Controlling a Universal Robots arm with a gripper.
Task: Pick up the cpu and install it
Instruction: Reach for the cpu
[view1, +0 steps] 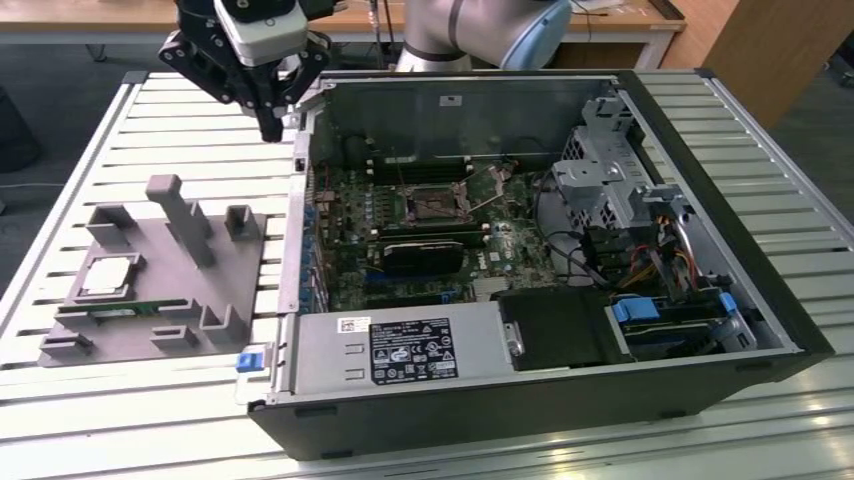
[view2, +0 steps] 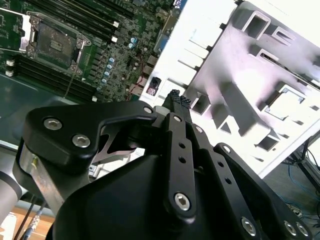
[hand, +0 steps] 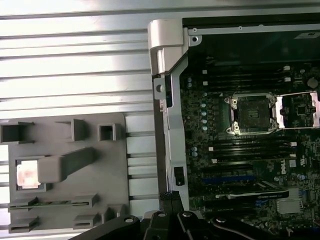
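The cpu (view1: 110, 277) is a small square chip with a shiny top, lying in a recess of the grey tray (view1: 247, 270) on the table, at the exterior view's left. In the first wrist view the cpu (hand: 28, 175) sits in the same tray (hand: 107, 170) beside a slanted post. My gripper (view1: 272, 125) hangs above the table's far part, just outside the open computer case's wall, well away from the tray. Its black fingers (view2: 175, 101) meet at the tips with nothing between them. The motherboard's socket (view1: 437, 207) stands open and bare, as both wrist views show (hand: 248, 115) (view2: 52, 44).
The open computer case (view1: 747, 250) lies on its side on the slatted table (view1: 80, 150), with a power supply (view1: 400, 350), cables and drive bays inside. A thin green memory stick (view1: 127, 312) rests in the tray near the cpu. An upright post (view1: 187, 220) rises from the tray.
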